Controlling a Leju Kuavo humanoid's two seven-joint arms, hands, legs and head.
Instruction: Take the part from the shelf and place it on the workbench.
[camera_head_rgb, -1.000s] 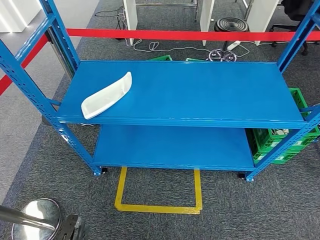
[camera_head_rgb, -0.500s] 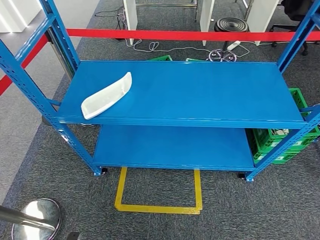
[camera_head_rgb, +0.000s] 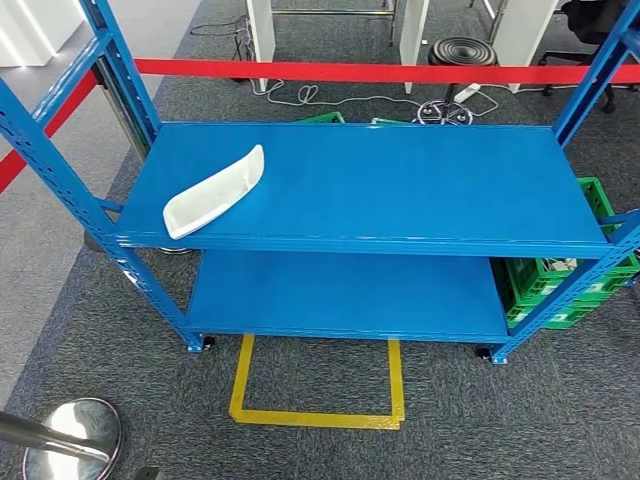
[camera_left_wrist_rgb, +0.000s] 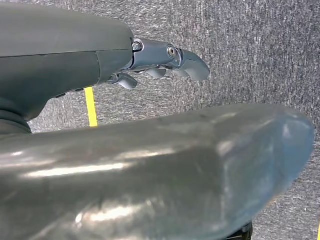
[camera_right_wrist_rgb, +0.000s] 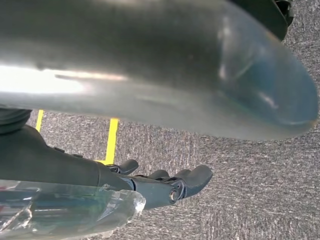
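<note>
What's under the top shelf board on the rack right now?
Under the top shelf board the lower shelf shows bare blue along its front. Its rear strip is covered by the board. Green crates sit beside the rack's right end.

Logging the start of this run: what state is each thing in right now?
white part: lying on the top shelf, left end, untouched
lower shelf: bare
left hand: holding nothing, over carpet
right hand: holding nothing, over carpet
green crate: on floor by the rack's right end

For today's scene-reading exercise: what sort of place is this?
Probably a workshop or robot test area: a blue metal shelf rack on grey carpet, a red barrier tape cordoning it, and green plastic crates beside it.
</note>
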